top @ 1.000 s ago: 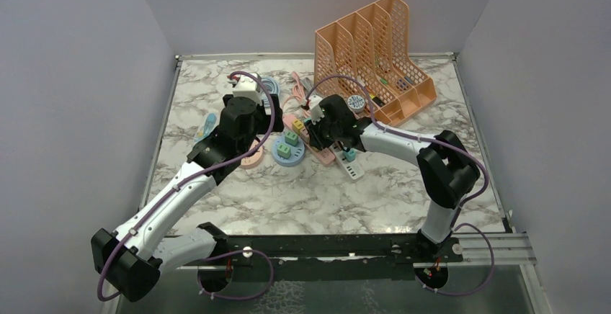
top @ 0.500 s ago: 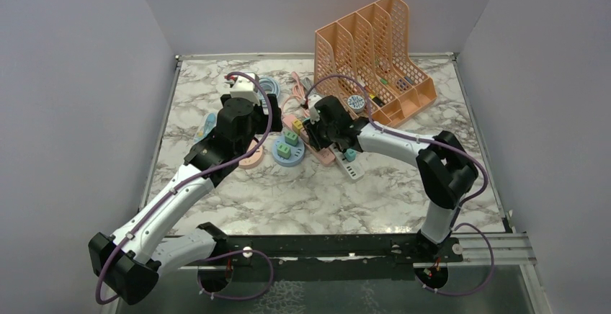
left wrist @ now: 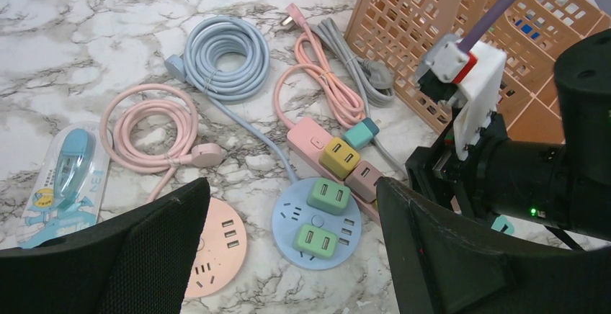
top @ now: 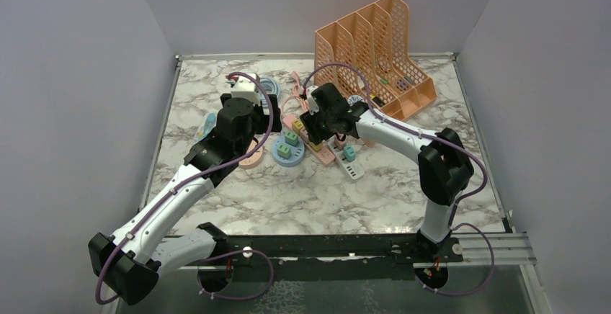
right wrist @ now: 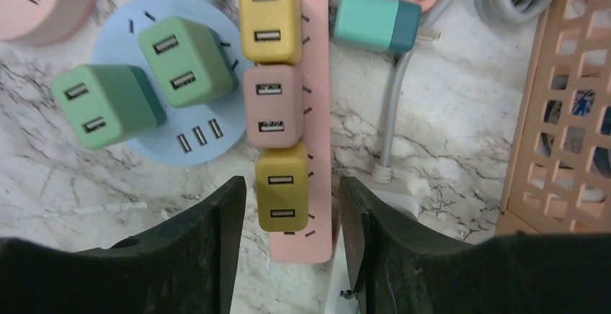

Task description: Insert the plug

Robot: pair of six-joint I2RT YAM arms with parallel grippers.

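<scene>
right gripper (right wrist: 292,186) — released, fingers flanking olive plug (right wrist: 282,193) on pink strip (right wrist: 319,76) | left gripper (left wrist: 292,188) — released, empty

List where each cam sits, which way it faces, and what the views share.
Top external: above and behind the bases, looking down at the marble table; left arm and right arm show.
Left wrist: on the left arm, facing forward-down over the pink power strip; own fingers plus the right arm show.
Right wrist: straight down on the strip; own fingers flank an olive adapter.
Shared: strip and blue round hub in all three.
</scene>
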